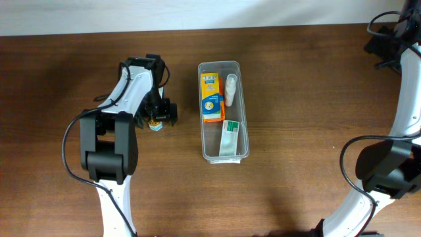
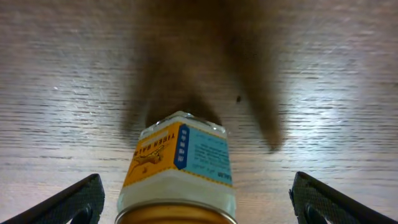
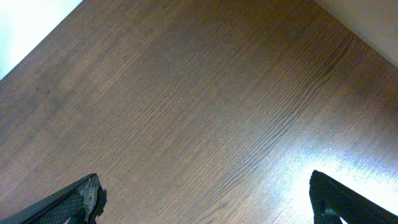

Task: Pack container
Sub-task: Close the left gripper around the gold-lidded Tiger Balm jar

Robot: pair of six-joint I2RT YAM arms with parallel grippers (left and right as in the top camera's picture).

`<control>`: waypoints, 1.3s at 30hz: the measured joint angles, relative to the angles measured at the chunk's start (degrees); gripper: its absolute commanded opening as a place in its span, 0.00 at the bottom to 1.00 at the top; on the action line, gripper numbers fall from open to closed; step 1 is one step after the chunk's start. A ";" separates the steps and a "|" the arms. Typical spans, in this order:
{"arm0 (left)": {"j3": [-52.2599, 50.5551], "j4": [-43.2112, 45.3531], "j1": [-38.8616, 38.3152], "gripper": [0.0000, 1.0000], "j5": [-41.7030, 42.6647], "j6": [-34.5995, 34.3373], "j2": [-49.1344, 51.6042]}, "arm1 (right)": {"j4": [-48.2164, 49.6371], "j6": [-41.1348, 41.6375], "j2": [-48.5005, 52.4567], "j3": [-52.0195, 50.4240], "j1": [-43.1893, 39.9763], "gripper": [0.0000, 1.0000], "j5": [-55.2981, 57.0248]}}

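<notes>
The clear plastic container (image 1: 223,112) stands in the middle of the table. It holds an orange box (image 1: 211,97), a white tube (image 1: 231,90) and a green and white packet (image 1: 229,139). My left gripper (image 1: 156,118) is open, left of the container, its fingers on either side of a small jar (image 2: 180,171) with an orange and blue label and a gold lid. The fingers stand apart from the jar. The jar also shows in the overhead view (image 1: 156,125). My right gripper (image 3: 205,199) is open and empty above bare wood; in the overhead view it shows at the top right corner.
The right arm (image 1: 401,85) runs along the table's right edge, with cables at the far right corner. The left arm's base (image 1: 108,155) is left of centre near the front. The table's far edge meets a white wall.
</notes>
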 measured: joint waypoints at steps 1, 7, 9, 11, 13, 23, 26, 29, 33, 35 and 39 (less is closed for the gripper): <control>-0.37 0.09 0.00 0.96 0.00 -0.02 0.00 | 0.00 0.02 0.00 0.00 0.00 0.98 -0.02; -1.38 0.57 0.00 0.96 0.00 0.00 0.00 | 0.00 -0.04 0.00 0.02 0.00 0.98 0.00; -1.38 1.05 0.00 0.96 0.00 0.00 0.00 | 0.00 0.02 0.00 0.02 0.00 0.98 0.00; -1.38 1.77 0.00 0.96 0.00 0.00 0.00 | 0.00 -0.02 0.00 0.02 0.00 0.98 0.00; -1.38 2.23 0.00 0.95 0.00 -0.02 0.00 | 0.00 0.04 0.00 0.02 0.00 0.98 0.00; -1.38 2.69 0.00 0.78 0.00 -0.28 0.00 | 0.00 0.00 0.00 0.00 0.00 0.98 0.00; -1.38 2.69 0.00 0.72 0.00 -0.44 0.00 | 0.00 0.02 0.00 0.00 0.00 0.98 -0.02; -1.38 2.69 0.00 0.65 0.00 -0.48 0.00 | 0.00 0.02 0.00 0.02 0.00 0.98 -0.02; -1.38 2.67 0.00 0.55 0.00 -0.63 0.00 | 0.00 0.00 0.00 0.02 0.00 0.98 0.00; -1.38 2.69 0.00 0.51 0.00 -0.66 0.00 | 0.00 -0.02 0.00 0.02 0.00 0.98 0.00; -1.38 2.67 0.00 0.49 0.00 -0.66 0.00 | 0.00 -0.02 0.00 0.00 0.00 0.98 -0.02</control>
